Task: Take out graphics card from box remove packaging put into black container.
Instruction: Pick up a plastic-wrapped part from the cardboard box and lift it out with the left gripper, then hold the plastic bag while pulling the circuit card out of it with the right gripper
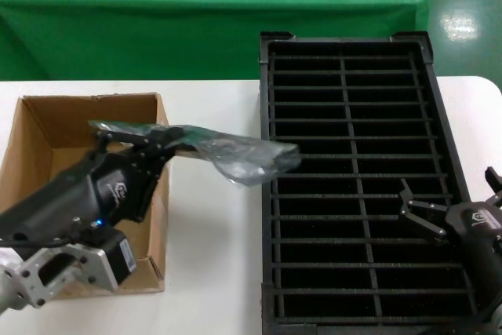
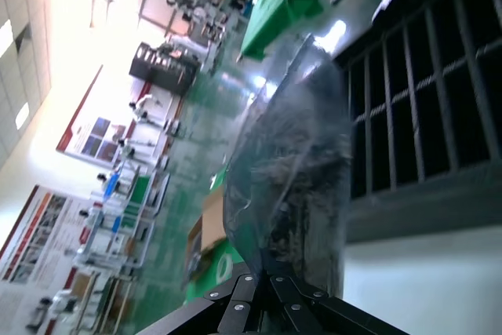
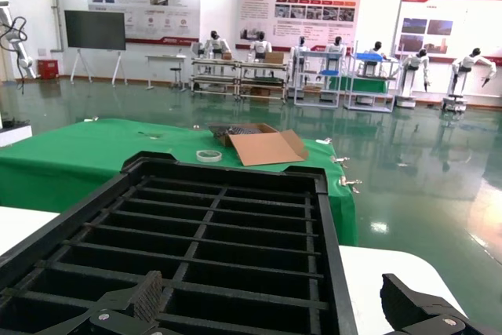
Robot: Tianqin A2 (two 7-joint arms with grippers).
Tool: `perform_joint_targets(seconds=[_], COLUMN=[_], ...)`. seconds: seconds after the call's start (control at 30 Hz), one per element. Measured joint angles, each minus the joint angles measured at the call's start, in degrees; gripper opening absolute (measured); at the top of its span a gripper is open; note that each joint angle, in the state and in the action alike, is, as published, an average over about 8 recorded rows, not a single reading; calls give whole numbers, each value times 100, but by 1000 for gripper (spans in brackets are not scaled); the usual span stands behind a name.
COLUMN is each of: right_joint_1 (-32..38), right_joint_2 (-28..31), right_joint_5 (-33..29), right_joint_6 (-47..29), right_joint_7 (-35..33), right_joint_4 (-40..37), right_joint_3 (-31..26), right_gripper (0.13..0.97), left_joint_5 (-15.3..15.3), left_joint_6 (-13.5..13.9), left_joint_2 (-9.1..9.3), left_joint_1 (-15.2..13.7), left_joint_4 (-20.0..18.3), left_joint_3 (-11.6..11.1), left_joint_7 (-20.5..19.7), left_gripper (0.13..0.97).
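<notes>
The left end effector (image 1: 149, 147) grips the bagged graphics card (image 1: 235, 154) above the box (image 1: 47, 115); unwrapping follows, while the right end effector (image 1: 423, 213) waits, released, over the black container (image 1: 353, 60).

I am in a big robot lab hall. The floor (image 3: 235, 111) is shiny green. White robots (image 3: 213, 43) stand in a row by work benches (image 3: 235, 76). Big posters (image 3: 298, 15) hang on the wall. A green cloth table (image 3: 102, 143) stands near my white table (image 1: 212, 241).
</notes>
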Motion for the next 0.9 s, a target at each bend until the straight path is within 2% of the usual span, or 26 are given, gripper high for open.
perform_joint_targets(seconds=[0.1, 0.23, 0.63, 0.77, 0.9], right_joint_1=[0, 0, 23, 152, 412], right_joint_2=[0, 0, 7, 42, 114], right_joint_5=[0, 0, 1, -6, -20], right_joint_6=[0, 0, 21, 91, 172], right_joint_7=[0, 0, 9, 35, 57], right_joint_4=[0, 0, 2, 31, 108], right_joint_3=[0, 0, -51, -324, -842], right_gripper=[966, 966, 966, 966, 966], left_joint_5=[-216, -376, -412, -412, -412], left_joint_6=[-44, -82, -93, -93, -93], left_joint_2=[-42, -82, -92, -92, -92], left_joint_1=[-26, -50, -56, -56, -56], left_joint_4=[26, 67, 79, 80, 80], left_joint_3=[131, 193, 202, 203, 203], left_joint_7=[63, 99, 108, 109, 109], left_gripper=[139, 139, 139, 139, 139])
